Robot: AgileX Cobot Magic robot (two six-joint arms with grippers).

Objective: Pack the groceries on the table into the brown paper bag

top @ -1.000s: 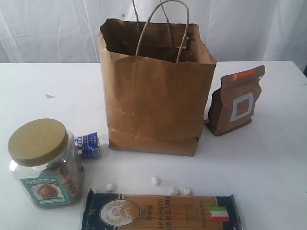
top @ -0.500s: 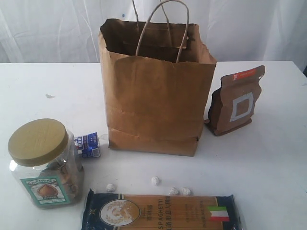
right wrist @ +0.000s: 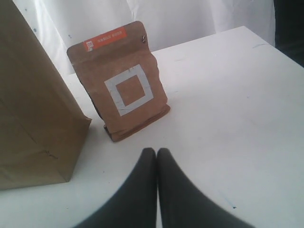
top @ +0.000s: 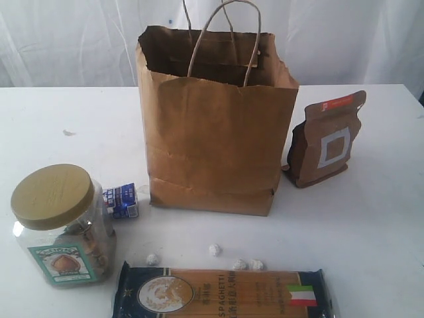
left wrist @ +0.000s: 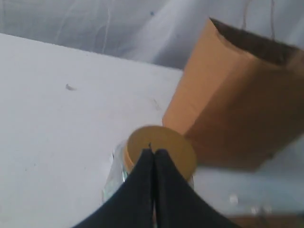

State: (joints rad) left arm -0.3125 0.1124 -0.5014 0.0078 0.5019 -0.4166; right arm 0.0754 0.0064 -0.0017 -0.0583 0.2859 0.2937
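Exterior: bag upright mid-tabletop. Jar front left, carton between jar and bag. Pouch right of bag. Spaghetti packet at near edge, foil balls just behind it.

Left wrist, only view showing it: left hand pressed together, empty, tips over jar lid; contact unclear.

Right wrist: right hand pressed together, empty; pouch ahead, apart.

I am looking at a kraft-brown paper bag on a white table. The brown pouch is showing a pale grey square outline and an orange strip (white lettering). The clear jar is wearing a tan lid, the spaghetti packet dark blue with an Italian flag. My left gripper and right gripper are showing black.
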